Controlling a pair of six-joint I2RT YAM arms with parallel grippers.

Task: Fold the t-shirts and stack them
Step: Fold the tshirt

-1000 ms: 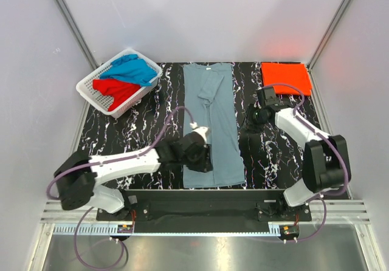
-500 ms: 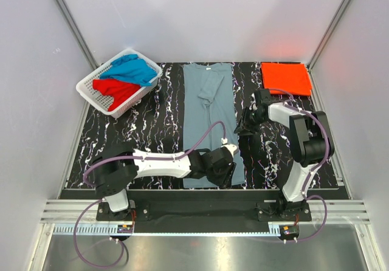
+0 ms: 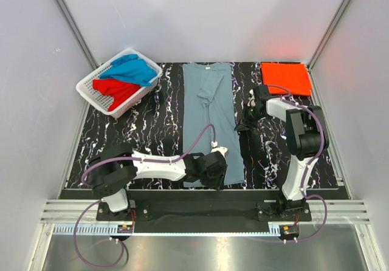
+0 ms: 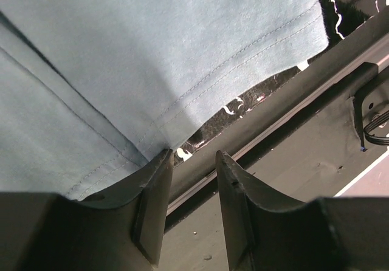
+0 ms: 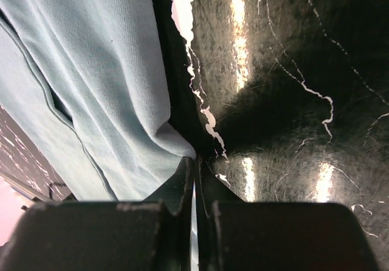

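The grey-blue t-shirt (image 3: 206, 101) lies folded into a long strip down the middle of the table. My left gripper (image 3: 213, 180) is at its near hem, open and empty. In the left wrist view (image 4: 193, 155) the hem (image 4: 152, 52) ends at the left fingertip (image 4: 163, 161), with no cloth between the fingers. My right gripper (image 3: 243, 130) is shut, low at the shirt's right edge. In the right wrist view (image 5: 194, 161) the cloth (image 5: 91, 70) bunches against its tip. The orange-red t-shirt (image 3: 286, 78) lies folded at the back right. The bright blue (image 3: 130, 70) and red (image 3: 115, 89) t-shirts are in the basket.
The white slotted basket (image 3: 91, 93) stands at the back left. The table is black with white marbling (image 3: 152, 125). A metal rail (image 4: 285, 107) runs along its near edge, just past the shirt's hem. Grey walls close in on three sides.
My left gripper has moved down and a little nearer, and now sits at the hem. My right gripper has moved down onto the shirt's right edge.
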